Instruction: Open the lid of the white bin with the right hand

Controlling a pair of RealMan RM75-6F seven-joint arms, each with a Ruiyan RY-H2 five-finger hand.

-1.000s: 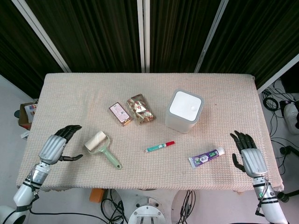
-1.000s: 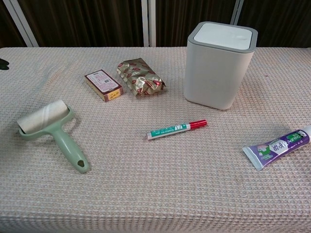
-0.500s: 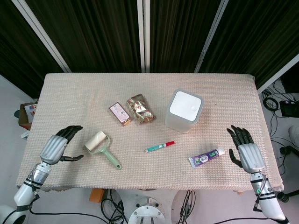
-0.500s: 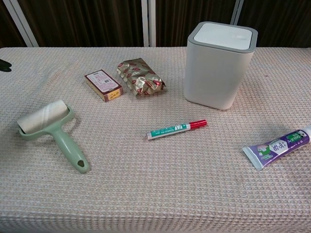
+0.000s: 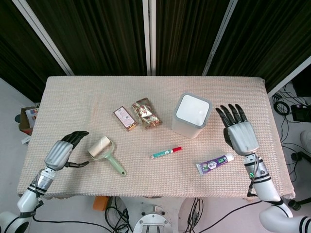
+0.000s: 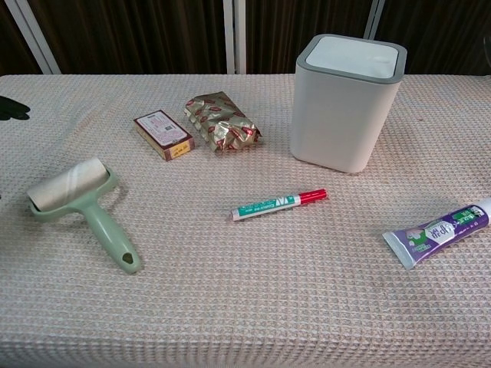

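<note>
No text can be read with certainty. Print is carried on the purple tube (image 6: 435, 231), where white lettering is seen but cannot be made out. A green label band with white marks is borne by the marker (image 6: 267, 205), too small to read. A pale label with fine print is shown on the small box (image 6: 163, 134), and patterned print on the foil packet (image 6: 222, 123); neither is legible.

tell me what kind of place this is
Probably a lab or robot test station, not a home: a table under a beige waffle-weave cloth, dark curtains behind it, and loose cables on the floor beside it.
</note>
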